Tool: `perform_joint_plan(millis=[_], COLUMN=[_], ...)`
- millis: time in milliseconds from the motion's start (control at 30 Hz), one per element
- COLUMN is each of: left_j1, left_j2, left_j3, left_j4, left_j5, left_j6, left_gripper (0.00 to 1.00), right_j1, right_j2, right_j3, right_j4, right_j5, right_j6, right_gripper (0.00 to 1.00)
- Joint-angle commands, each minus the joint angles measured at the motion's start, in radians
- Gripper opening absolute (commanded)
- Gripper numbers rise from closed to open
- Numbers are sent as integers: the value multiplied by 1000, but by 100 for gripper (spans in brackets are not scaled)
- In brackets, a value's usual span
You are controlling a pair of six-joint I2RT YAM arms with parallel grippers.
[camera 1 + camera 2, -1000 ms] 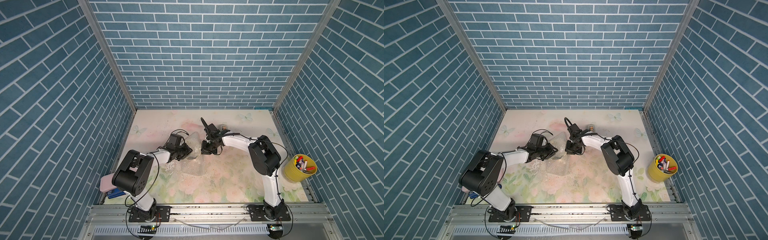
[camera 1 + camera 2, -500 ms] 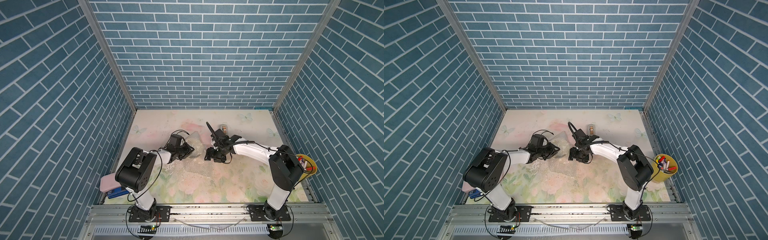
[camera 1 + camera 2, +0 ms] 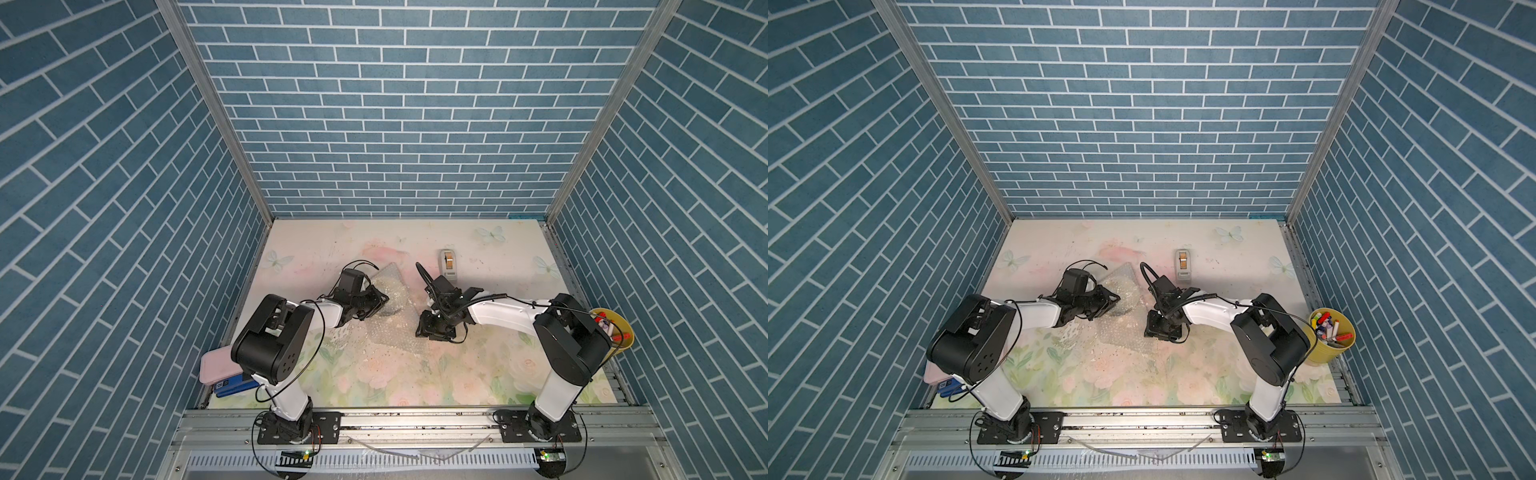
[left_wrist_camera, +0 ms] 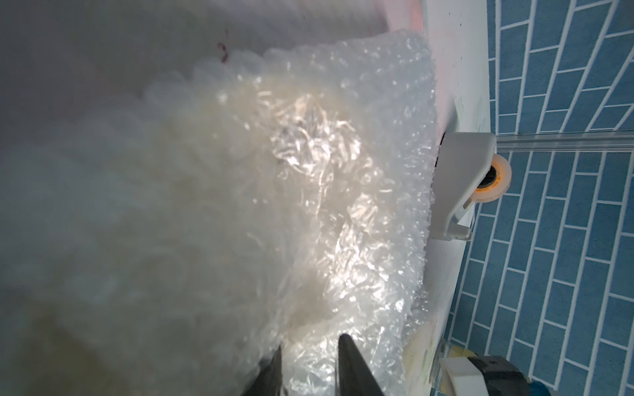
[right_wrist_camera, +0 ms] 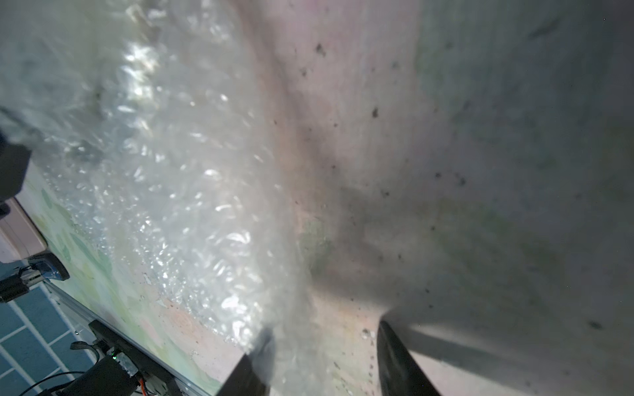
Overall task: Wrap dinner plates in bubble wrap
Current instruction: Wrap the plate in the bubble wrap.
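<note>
The left gripper [image 3: 379, 300] is clamped on the folded bubble wrap [image 3: 388, 334]. The right gripper [image 3: 433, 331] is nearer to its free edge, with jaws apart astride it.

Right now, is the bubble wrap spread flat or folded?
Partly folded: the bubble wrap stands up at the left gripper; the rest lies flat.

Both top views evenly lit and sharp, walls bowed toward the edges. Left wrist: lower left blurred, glare on bubble wrap [image 4: 308, 154]. Right wrist: smeared, dark shadow on bench [image 5: 446, 205] lower right.
</note>
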Motion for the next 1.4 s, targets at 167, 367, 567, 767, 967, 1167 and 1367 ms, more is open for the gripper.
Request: perform_joint_plan(millis=[167,367,567,767,967,1167,1367], left_j1=[-7,-7,-7,-5,-7,-7,-16], left_j2=[66,68,66,80,103,70,-118], left_j3=[-22,-24,-26,-33,-35,-32,-49], left_j4=[-110,-96,-77,-47,6,10,-39], left_j5=[-32,-25,-18,-8,8,5,-46], left_j6=[23,21,18,13,-12,-35,-100], left_gripper=[30,29,28,27,27,30,39], right_j1=[25,-5,-82,-119,-123,-117,-120], right_j2=[-85,-11,245,481,614,647,692], right_j3=[25,331,628,903,1022,973,980], right_j4=[7,-142,-141,-179,-226,-183,-198], right_j5=[-15,-2,-91,-154,-201,-230,-232], right_j6=[22,-92,-119,-118,-125,-115,-94], right_gripper=[0,0,0,0,0,28,40])
